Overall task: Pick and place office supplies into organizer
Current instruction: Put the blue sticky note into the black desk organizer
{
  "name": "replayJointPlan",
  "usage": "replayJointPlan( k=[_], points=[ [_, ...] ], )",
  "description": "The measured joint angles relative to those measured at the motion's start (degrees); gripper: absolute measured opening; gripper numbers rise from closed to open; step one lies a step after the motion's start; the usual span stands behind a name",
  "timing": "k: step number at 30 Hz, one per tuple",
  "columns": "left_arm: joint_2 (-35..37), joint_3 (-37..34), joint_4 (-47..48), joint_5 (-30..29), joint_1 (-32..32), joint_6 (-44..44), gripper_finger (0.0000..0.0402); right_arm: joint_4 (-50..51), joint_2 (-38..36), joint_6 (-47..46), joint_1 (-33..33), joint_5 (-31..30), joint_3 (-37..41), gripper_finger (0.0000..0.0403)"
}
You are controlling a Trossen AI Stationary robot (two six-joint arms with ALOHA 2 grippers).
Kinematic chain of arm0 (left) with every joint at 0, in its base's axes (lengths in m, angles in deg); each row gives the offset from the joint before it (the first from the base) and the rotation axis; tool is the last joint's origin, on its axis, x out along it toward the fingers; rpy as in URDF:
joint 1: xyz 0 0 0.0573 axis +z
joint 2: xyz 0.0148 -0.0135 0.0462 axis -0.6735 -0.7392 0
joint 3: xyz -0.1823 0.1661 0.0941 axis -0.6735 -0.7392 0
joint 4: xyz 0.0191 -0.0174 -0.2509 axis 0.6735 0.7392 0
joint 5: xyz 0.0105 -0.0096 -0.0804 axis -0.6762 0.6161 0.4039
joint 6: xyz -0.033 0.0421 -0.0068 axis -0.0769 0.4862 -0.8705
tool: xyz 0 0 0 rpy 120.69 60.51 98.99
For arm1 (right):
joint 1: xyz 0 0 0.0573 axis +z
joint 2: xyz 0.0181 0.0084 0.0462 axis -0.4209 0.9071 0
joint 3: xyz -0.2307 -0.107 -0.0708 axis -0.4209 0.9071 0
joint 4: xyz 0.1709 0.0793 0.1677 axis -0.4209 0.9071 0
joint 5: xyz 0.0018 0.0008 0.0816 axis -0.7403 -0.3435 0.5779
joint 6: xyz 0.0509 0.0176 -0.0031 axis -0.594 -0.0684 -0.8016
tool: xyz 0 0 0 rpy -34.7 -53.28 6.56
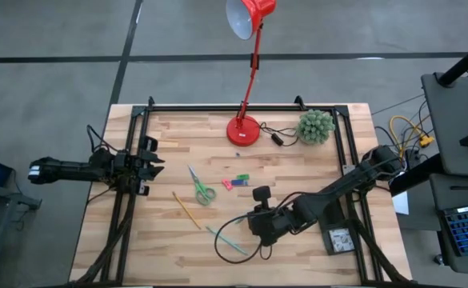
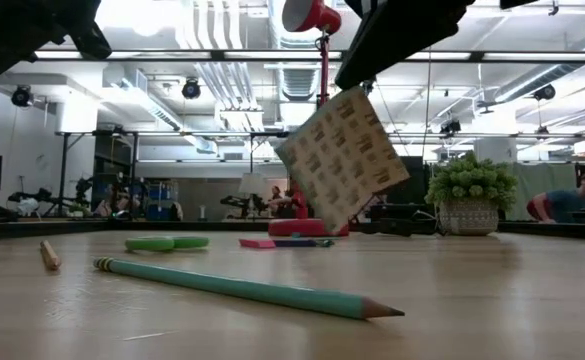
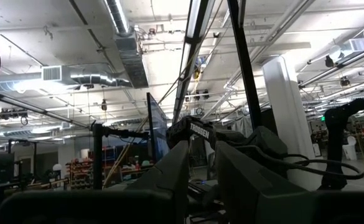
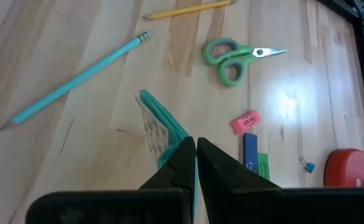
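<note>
Right end effector [image 4: 196,149] is pinching the sticky-note pad [image 4: 160,127] by one edge, so it dangles clear of the table [image 1: 314,168], ready to carry. Left end effector [image 1: 150,156] waits at 9 o'clock, can't tell its fingers.

The left tool [image 3: 200,180] points up at a ceiling of ducts [image 3: 129,50] and lights — 2 dark fingers [image 3: 169,174] slightly apart.

a light wooden table [image 1: 178,240] is shown, framed by black metal rails [image 1: 130,200]. directly on its surface are laid green-handled scissors [image 1: 202,189], a yellow pencil [image 1: 187,210], a teal pencil [image 1: 227,241], and a cluster of small pink, blue and green pieces [image 1: 235,181]. toward the far edge a red lamp base [image 1: 243,130] and a green potted plant [image 1: 316,126] are stood. a dark tray [image 1: 339,239] is placed near the right rail.
</note>
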Motion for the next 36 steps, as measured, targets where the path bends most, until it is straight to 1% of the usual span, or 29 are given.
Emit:
replayJointPlan(
  k=[4, 10, 23, 28, 33, 36],
  points=[
    [0.00, 0.02, -0.07, 0.00, -0.01, 0.00, 0.0066, 1.09, -0.26, -0.41, 0.52, 0.02, 0.00, 0.0008],
    [0.02, 0.01, -0.08, 0.00, -0.02, 0.00, 0.0066, 4.25, -1.25, -4.28, 1.44, -0.02, 0.00, 0.0008],
    [0.00, 0.01, -0.07, 0.00, -0.01, 0.00, 0.0066, 10.16, -6.72, -13.72, 5.80, -2.43, 0.00, 0.0008],
    [0.00, 0.00, -0.07, 0.00, -0.02, 0.00, 0.0066, 10.54, -7.39, -14.33, 6.67, -2.75, 0.00, 0.0008],
    [0.00, 0.00, -0.08, 0.00, -0.02, 0.00, 0.0066, 10.52, -7.33, -16.88, 6.75, -0.42, 0.00, 0.0008],
    [0.00, 0.01, -0.07, 0.00, -0.01, 0.00, 0.0066, 10.62, -7.12, -16.84, 6.86, 3.48, 0.00, 0.0011]
  ],
)
